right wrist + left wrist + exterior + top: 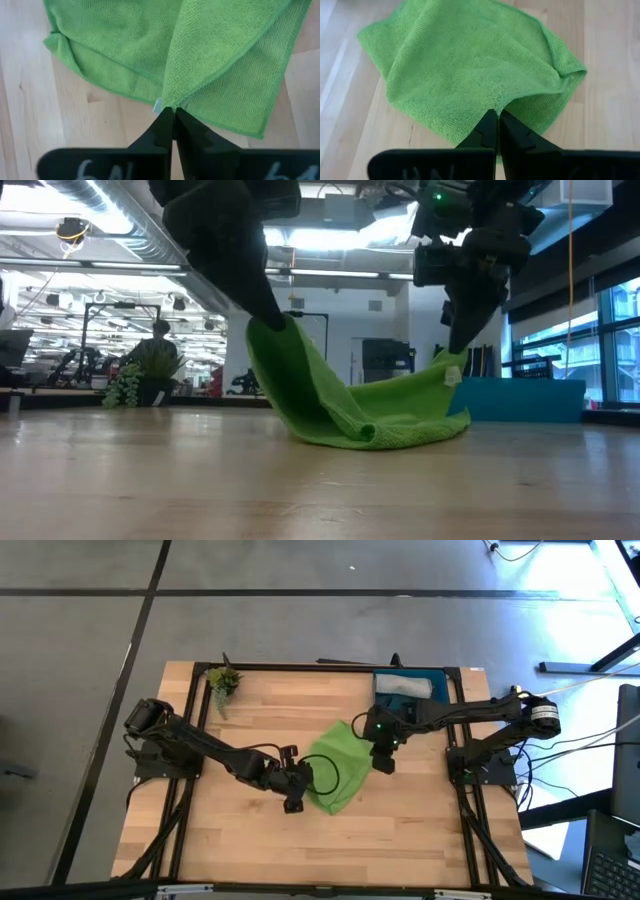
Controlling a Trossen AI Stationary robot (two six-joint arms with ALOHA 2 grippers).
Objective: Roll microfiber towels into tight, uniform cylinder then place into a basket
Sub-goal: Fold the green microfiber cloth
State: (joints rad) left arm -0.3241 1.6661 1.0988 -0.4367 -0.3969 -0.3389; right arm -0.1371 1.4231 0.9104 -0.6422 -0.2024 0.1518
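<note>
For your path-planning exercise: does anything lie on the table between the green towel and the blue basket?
Nothing visible does. Bare wood separates the green towel from the basket; only the right gripper, pinching the towel's corner, is near. A grey towel already lies inside the basket.

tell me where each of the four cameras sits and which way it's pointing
High view: above the table, looking straight down; both arms show, left gripper and right gripper on the green towel.
Low view: at tabletop height, looking level across; both arms drop in from above.
Left wrist view: past its own shut fingers onto the towel.
Right wrist view: past its own shut fingers pinching a towel corner.
All four views share the green towel.
</note>
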